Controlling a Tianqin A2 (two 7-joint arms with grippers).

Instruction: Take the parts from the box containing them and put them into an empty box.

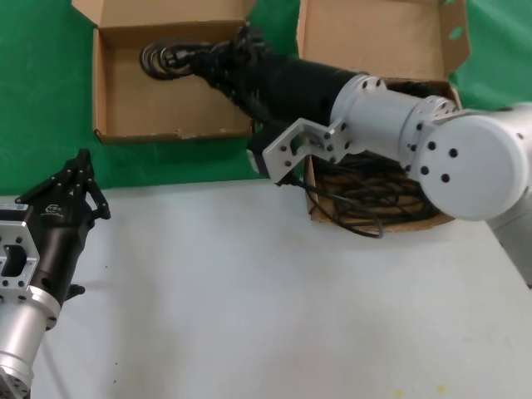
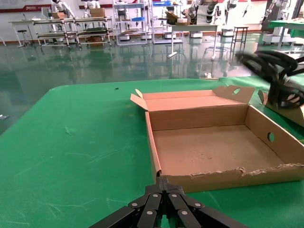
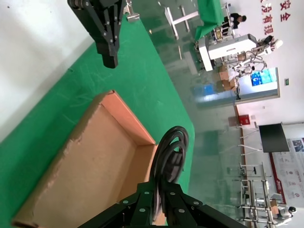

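My right gripper is shut on a coiled black power cord and holds it over the smaller, shallow cardboard box at the back left. The right wrist view shows the cord's loops sticking out beyond the shut fingers, above that box's bare floor. The larger box, with oval holes in its lid tabs, stands at the back right. More black cords lie in it under my right arm. My left gripper is shut and empty, parked at the left with its fingers over the green cloth.
The smaller box stands on a green cloth behind the white table; the larger one reaches onto the white table. In the left wrist view the smaller box lies just ahead of the left gripper, and the held cord shows at its far side.
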